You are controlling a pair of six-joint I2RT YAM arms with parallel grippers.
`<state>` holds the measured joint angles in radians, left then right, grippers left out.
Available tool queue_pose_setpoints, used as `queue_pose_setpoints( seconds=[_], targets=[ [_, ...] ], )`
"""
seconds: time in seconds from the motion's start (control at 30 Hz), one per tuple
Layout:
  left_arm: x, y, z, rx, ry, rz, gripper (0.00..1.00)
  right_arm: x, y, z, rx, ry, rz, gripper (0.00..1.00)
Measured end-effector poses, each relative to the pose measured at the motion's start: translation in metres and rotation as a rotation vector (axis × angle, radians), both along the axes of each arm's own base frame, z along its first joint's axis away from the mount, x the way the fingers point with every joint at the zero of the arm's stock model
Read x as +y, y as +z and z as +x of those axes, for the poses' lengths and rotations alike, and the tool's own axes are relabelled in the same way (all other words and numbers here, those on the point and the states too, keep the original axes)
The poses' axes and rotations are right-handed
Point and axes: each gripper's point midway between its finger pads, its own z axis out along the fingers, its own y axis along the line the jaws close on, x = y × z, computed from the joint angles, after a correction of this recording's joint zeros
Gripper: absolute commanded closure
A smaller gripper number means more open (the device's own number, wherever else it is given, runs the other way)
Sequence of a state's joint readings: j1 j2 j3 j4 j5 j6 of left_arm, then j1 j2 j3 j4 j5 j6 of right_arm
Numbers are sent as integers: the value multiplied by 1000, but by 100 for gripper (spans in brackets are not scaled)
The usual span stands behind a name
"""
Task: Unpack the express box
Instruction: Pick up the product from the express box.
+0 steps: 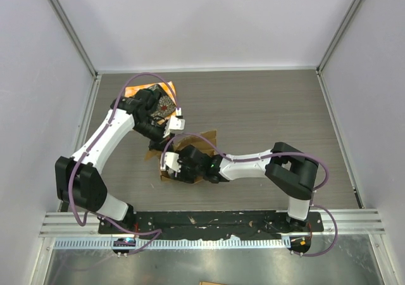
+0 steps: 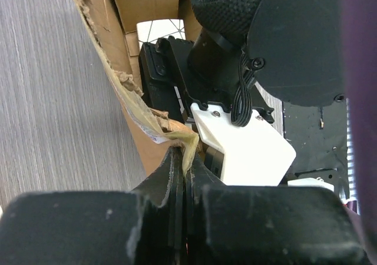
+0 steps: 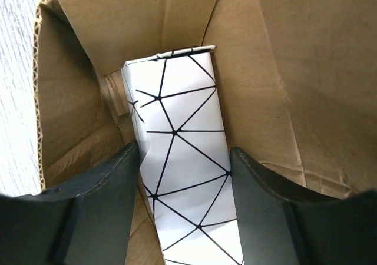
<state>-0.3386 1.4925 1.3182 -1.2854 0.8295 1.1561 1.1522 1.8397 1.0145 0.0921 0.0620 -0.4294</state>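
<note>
Cardboard express box (image 1: 205, 137) mostly hidden overhead; white packet (image 3: 182, 159) inside cropped.

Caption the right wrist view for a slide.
Right gripper straddles a white patterned packet inside the open box.

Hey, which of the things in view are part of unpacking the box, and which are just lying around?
Part of the job:
express box, open
white patterned packet inside it
left hand, pinching the box's torn edge
right hand, fingers either side of the packet

Just lying about:
dark dish on an orange cloth, at the far left, partly hidden by the left arm
</note>
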Motion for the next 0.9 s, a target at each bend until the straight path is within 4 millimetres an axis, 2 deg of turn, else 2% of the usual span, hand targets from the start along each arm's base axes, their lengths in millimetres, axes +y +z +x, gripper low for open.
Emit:
queue_pose_setpoints(
  seconds=[0.07,0.17,0.33,0.5,0.67,0.8,0.9],
  targets=[
    [1,0,1,-9,-4,-1,100,0,0,0,11,1,-3,74],
    [1,0,3,-16,-8,-5,100,0,1,0,17,-2,-2,78],
    [-1,1,0,-6,-11,-22,100,-6,5,-9,46,-8,-15,80],
    [-10,2,-8,23,4,-75,100,-21,14,-29,59,5,-75,80],
    [-16,-1,-15,36,17,-99,100,-28,41,-35,26,1,-66,80],
    [-17,-7,-12,22,21,-98,100,-27,84,-29,-34,-20,28,81],
    [-17,-9,-3,-10,33,-88,100,-27,106,-29,-56,-24,68,81]
  ],
)
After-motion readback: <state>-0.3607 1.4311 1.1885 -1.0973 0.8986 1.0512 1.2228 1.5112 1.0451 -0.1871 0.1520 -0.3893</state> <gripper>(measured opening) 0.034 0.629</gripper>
